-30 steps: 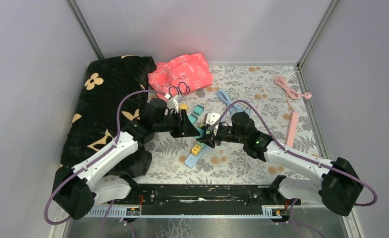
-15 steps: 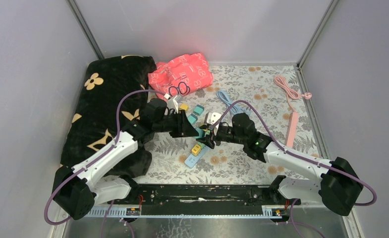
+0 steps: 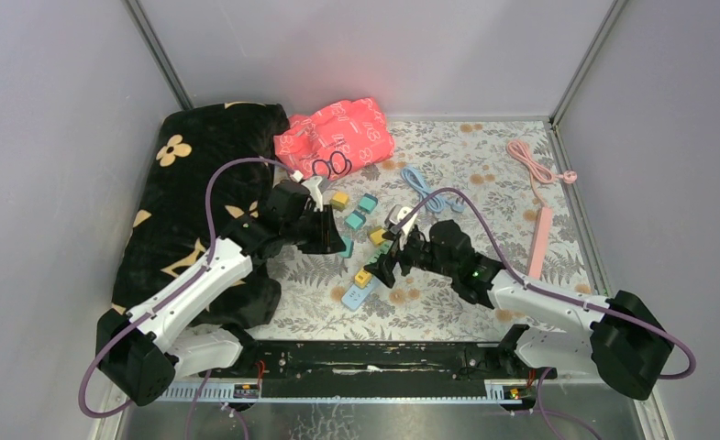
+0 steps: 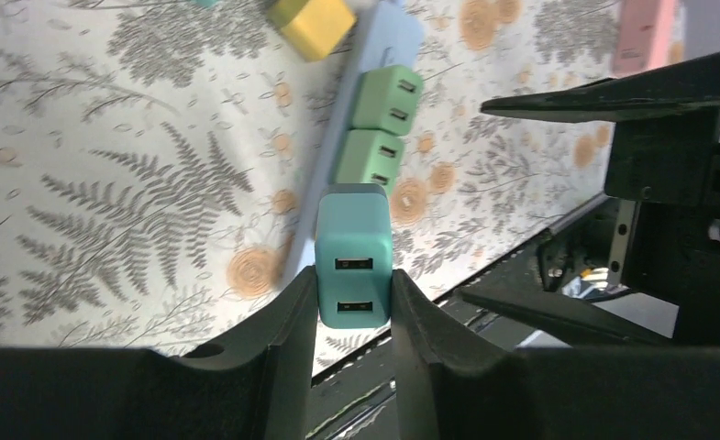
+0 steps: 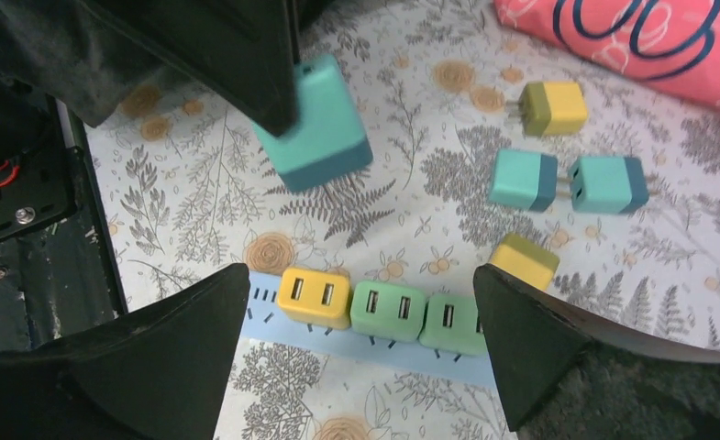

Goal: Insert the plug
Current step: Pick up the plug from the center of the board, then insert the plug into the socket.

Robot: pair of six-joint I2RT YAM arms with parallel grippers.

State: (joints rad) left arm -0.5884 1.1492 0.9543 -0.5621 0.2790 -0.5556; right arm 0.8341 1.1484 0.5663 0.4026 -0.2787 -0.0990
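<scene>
The teal cube-shaped plastic plug (image 4: pixel 354 261) is clamped between the left fingers (image 4: pixel 292 321), clear of the floral-patterned table (image 4: pixel 108 183). Its two USB ports are turned back toward the wrist and its prongs are hidden. Just beyond those fingers lies the pale blue plastic power strip (image 4: pixel 391 37), its long axis running away from the fingertips. Two green plugs (image 4: pixel 388 92) and a yellow plug (image 5: pixel 314 298) are already seated in it. The right fingers (image 5: pixel 172 357) are spread wide and hold nothing, one finger past each end of that row. Bare sockets are seen between the yellow plug and one right finger. The left arm is judged the one to act: the held plug must be brought down onto those sockets, prongs first.
</scene>
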